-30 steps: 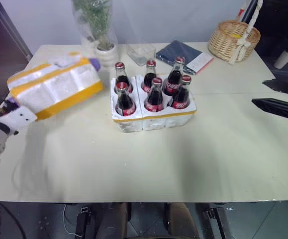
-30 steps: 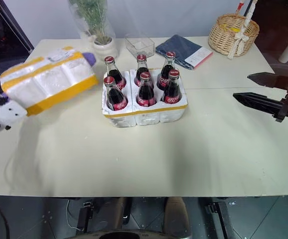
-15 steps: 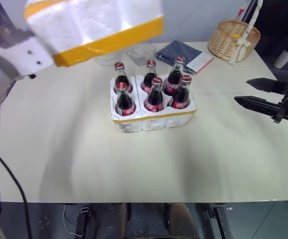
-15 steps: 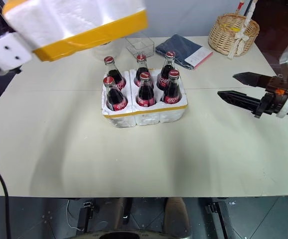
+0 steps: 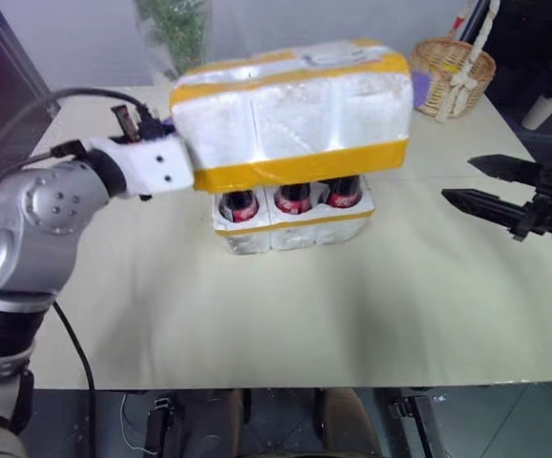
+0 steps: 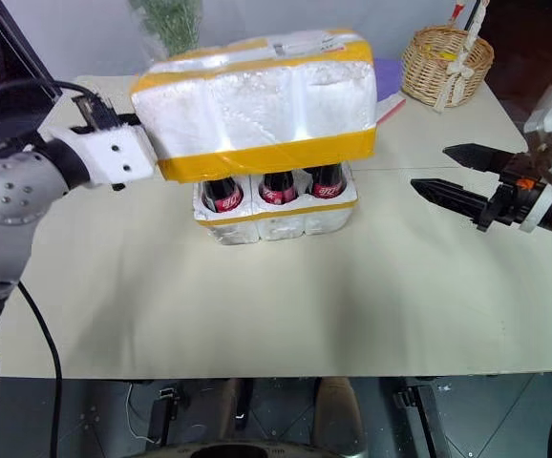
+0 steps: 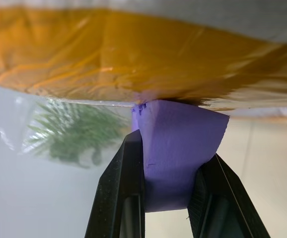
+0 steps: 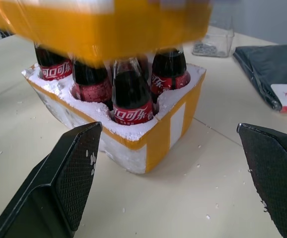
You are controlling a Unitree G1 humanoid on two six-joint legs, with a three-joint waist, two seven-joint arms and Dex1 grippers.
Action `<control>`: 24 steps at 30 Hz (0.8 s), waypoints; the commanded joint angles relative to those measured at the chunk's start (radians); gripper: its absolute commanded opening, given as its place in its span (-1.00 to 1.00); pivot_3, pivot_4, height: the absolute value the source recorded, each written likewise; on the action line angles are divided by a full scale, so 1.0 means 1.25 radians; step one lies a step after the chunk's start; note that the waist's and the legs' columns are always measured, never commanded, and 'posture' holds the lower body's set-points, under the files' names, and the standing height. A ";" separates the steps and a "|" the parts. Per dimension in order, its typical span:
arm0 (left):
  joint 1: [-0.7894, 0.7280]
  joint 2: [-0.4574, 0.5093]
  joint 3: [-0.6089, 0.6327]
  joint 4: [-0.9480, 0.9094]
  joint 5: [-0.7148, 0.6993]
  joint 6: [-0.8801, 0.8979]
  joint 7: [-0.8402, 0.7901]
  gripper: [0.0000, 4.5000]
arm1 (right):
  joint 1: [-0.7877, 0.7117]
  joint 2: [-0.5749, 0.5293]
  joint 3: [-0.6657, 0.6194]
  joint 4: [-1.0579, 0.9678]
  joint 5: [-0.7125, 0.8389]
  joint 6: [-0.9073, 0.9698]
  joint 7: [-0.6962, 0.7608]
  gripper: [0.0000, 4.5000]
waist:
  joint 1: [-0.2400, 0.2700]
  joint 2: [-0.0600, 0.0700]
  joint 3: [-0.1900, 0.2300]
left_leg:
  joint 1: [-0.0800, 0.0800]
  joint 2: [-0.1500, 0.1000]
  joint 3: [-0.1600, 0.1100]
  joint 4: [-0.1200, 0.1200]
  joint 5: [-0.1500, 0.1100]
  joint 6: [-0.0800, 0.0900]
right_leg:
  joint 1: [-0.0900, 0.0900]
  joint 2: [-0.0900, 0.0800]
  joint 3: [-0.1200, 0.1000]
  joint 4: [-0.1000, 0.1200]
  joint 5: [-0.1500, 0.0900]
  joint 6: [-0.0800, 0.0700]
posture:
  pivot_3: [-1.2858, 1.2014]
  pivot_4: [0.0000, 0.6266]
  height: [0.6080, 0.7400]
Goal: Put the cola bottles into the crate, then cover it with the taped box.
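The box (image 5: 290,114), grainy white foam banded with glossy yellow tape, hangs above the crate (image 5: 293,224), whose wells hold glass bottles (image 8: 128,96). The left gripper (image 7: 166,163) is clamped on the box's purple end piece (image 7: 178,144). The right gripper (image 6: 457,176), right of the crate, is spread wide and empty.

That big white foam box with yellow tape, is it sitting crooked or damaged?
The white foam box wrapped in yellow tape isn't seated: it hangs slightly tilted above the dark cola bottles, pinched by its purple end piece in the left gripper. No damage shows.
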State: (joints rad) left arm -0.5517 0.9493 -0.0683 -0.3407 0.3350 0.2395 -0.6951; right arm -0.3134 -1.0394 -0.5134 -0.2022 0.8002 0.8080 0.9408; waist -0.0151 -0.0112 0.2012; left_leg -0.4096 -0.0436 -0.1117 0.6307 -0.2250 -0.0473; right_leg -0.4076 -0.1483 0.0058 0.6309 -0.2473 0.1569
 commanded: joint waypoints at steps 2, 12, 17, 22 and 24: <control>-0.002 0.003 -0.004 -0.019 0.066 -0.045 0.028 0.04 | -0.015 0.001 -0.027 -0.006 0.017 -0.008 -0.005 1.00 | 0.001 0.000 0.000 | 0.000 0.000 0.000 0.000 0.000 0.000 | 0.000 0.000 0.000 0.000 0.000 0.000 | 0.03 -0.52 0.94; 0.177 -0.019 0.131 -0.064 -0.035 -0.154 0.035 0.98 | -0.009 0.002 -0.023 0.010 0.012 -0.021 0.007 1.00 | -0.003 0.000 0.000 | 0.000 0.000 0.000 -0.001 0.000 0.000 | 0.000 0.000 0.000 0.000 0.000 0.000 | 0.03 -0.52 0.94; 0.344 -0.022 0.328 -0.110 -0.457 0.005 -0.210 0.98 | 0.005 -0.014 -0.029 0.035 -0.003 -0.038 0.038 1.00 | 0.000 0.000 0.000 | 0.000 0.000 0.000 0.000 0.000 0.000 | 0.000 0.000 0.000 0.000 0.000 0.000 | 0.03 -0.52 0.94; 0.304 0.096 0.522 0.010 -0.937 0.489 -0.376 0.98 | 0.016 -0.040 -0.020 0.062 -0.023 -0.061 0.098 1.00 | 0.003 0.001 0.000 | 0.001 0.002 -0.001 0.001 0.000 0.000 | 0.001 0.003 0.000 0.000 0.000 0.000 | 0.03 -0.52 0.94; 0.258 0.151 0.527 0.090 -0.980 0.533 -0.432 0.98 | 0.014 -0.057 -0.012 0.073 -0.023 -0.065 0.137 1.00 | 0.002 0.001 0.000 | 0.001 0.002 -0.002 0.001 0.000 0.000 | 0.001 0.003 0.000 0.000 0.000 0.000 | 0.03 -0.52 0.94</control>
State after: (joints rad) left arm -0.2026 1.1060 0.5451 -0.2723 -0.8089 0.8457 -1.1818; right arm -0.2861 -1.0830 -0.5142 -0.1105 0.7674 0.7490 1.0752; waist -0.0132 -0.0103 0.2011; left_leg -0.4081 -0.0405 -0.1138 0.6328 -0.2250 -0.0472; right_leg -0.4050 -0.1442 0.0056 0.6310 -0.2477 0.1563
